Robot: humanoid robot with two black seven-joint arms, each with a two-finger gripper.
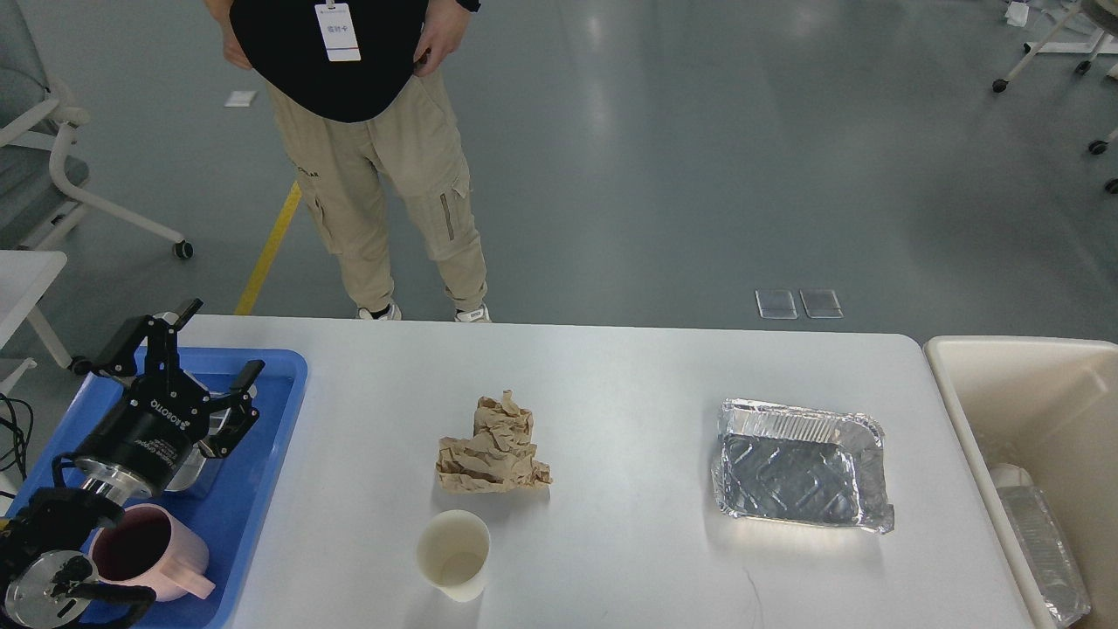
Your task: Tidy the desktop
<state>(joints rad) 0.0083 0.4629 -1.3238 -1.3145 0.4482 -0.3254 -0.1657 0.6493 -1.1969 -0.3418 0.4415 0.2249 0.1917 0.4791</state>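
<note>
Three loose items lie on the worktop [629,384]: crumpled brown paper [493,445] at centre, a paper cup [452,555] just before it, and a foil tray [799,467] well to the right near the beige bin [1031,393]. My left claw [188,362], fingers spread and holding nothing, hovers over the blue tray [271,419], left of all three; paper and cup are nearer. My right claw is out of view.

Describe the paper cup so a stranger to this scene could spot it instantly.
Start at the white desktop, the largest surface in view. Near the middle lies a crumpled brown paper wad; just in front of it, toward the near edge, the paper cup stands upright and open. It is cream and handleless, unlike the pink mug in the blue tray.
</note>
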